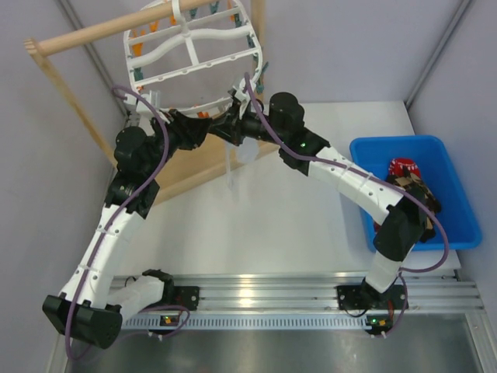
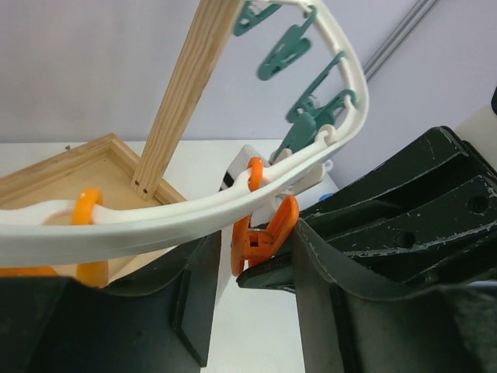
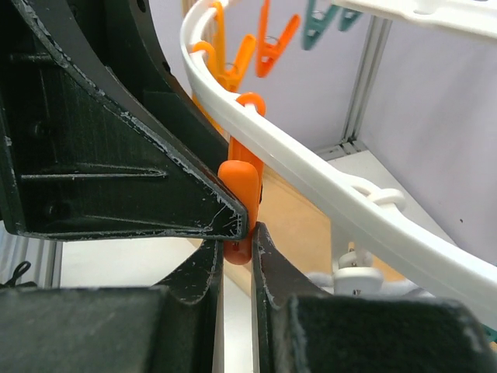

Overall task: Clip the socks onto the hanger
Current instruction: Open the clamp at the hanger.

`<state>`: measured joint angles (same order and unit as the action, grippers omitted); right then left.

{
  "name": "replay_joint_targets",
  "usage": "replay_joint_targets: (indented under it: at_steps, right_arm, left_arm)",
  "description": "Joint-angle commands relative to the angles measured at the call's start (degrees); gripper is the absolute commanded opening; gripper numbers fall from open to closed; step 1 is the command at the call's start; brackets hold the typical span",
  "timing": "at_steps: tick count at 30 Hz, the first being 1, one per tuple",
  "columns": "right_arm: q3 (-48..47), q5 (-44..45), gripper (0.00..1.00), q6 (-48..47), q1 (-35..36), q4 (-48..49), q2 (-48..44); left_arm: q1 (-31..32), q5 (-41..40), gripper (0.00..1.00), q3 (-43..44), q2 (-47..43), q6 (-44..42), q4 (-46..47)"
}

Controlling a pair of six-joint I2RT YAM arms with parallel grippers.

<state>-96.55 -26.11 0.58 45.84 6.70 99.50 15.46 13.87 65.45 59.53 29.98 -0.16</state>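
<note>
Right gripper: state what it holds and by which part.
The right gripper is shut on an orange clip that hangs from the rim of the hanger. Its fingertips pinch the clip's lower end.

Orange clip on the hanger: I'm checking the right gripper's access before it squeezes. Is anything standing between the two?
Nothing visible does. In the right wrist view the orange clip hangs under the hanger rim, its lower end directly between the fingers of the right gripper.
</note>
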Motion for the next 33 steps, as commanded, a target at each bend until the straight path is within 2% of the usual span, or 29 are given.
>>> replay_joint_targets:
  at_steps: [1, 3, 6, 7, 9, 12, 27, 31, 32, 33]
  right_arm:
    - [-3.1, -2.0, 0.00, -0.1, -0.6, 0.5, -1.4]
    - [-3.0, -2.4, 0.00, -0.1, -0.7, 0.5, -1.5]
    - [-2.6, -2.8, 0.00, -1.9, -0.7, 0.4, -1.7]
    - [-2.2, -2.9, 0.00, -1.9, -0.7, 0.5, -1.7]
    - [-2.1, -3.2, 0.00, -2.1, -0.7, 0.3, -1.9]
    - [-1.8, -3.6, 0.00, -2.2, -0.7, 0.0, -1.9]
    - [0.1, -4.6, 0.00, -2.2, -0.6, -0.2, -2.6]
    - [0.1, -4.7, 0.00, -2.1, -0.6, -0.2, -2.6]
    - [0.1, -4.7, 0.00, -2.1, -0.6, -0.2, -2.6]
    - [0.1, -4.7, 0.00, -2.2, -0.6, -0.3, -2.7]
  left_arm:
    - [-0.2, 1.2, 0.46, 0.3, 0.1, -1.3, -2.0]
    - [-0.2, 0.4, 0.38, 0.3, -0.2, -1.0, -1.9]
    - [-0.3, -0.1, 0.33, 0.5, -0.1, 0.1, -1.1]
    - [-0.4, 0.0, 0.33, 0.6, -0.1, 0.3, -0.7]
    - [-0.4, -0.1, 0.42, 0.9, 0.1, 1.1, -0.3]
    - [-0.4, -0.4, 0.48, 1.5, 0.6, 1.8, 1.3]
    - [-0.5, -3.9, 0.50, 3.2, 2.2, 4.7, 5.5]
    - [-0.5, -4.1, 0.45, 3.1, 2.4, 4.6, 5.5]
    - [-0.5, -4.1, 0.42, 3.1, 2.5, 4.4, 5.4]
    - [-0.5, -4.2, 0.33, 3.2, 2.5, 4.3, 5.4]
